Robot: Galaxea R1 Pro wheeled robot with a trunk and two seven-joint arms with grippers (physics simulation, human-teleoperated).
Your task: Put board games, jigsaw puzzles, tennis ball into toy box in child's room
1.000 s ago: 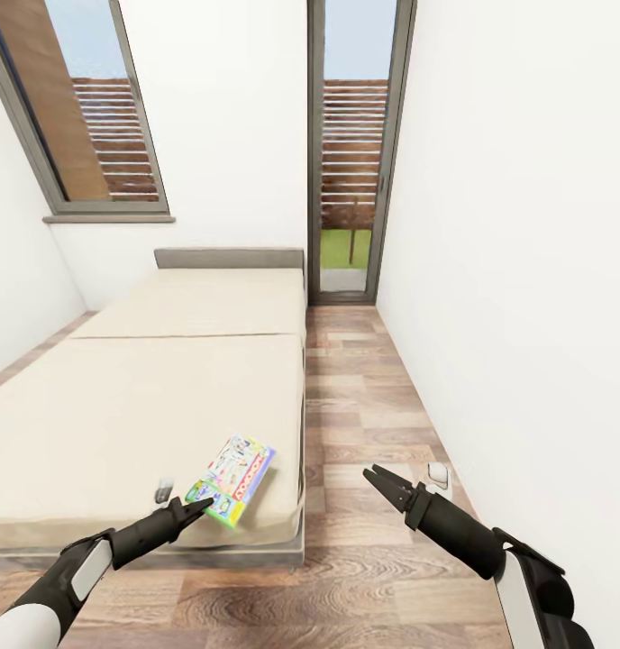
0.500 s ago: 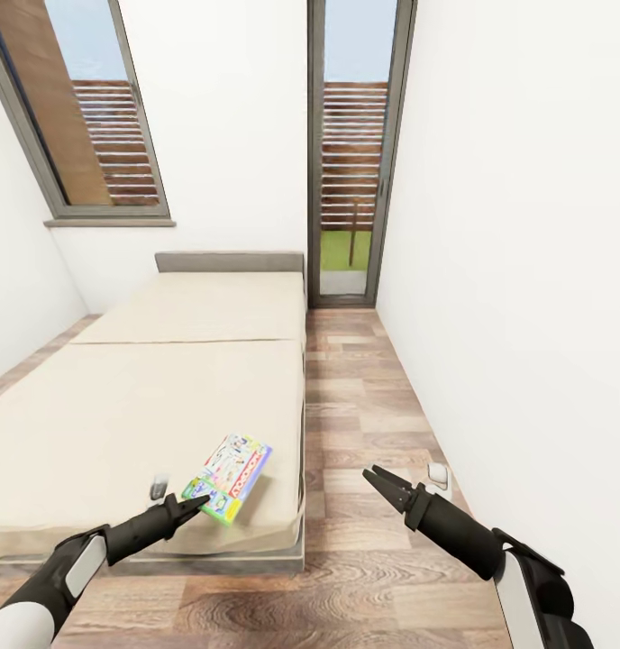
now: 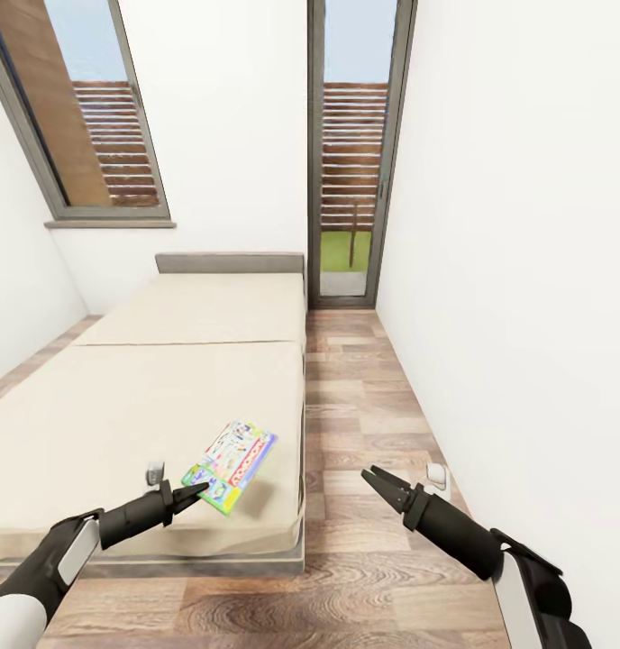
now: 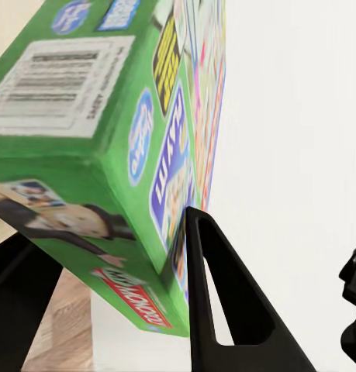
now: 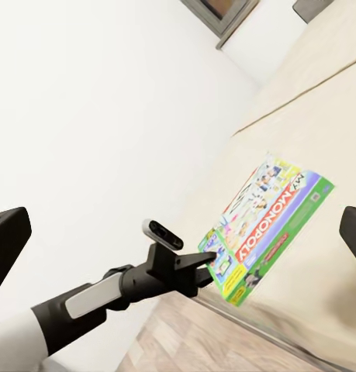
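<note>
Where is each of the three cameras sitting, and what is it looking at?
Head view: high on the robot's head, looking forward and down at the bed, the windows and the floor; the left gripper and right gripper both show.
Left wrist view: near the left gripper, looking along its fingers, which straddle a corner of the Monopoly game box.
Right wrist view: on the right arm, looking sideways at the bed and the left gripper.
Shared: all three show that game box.
</note>
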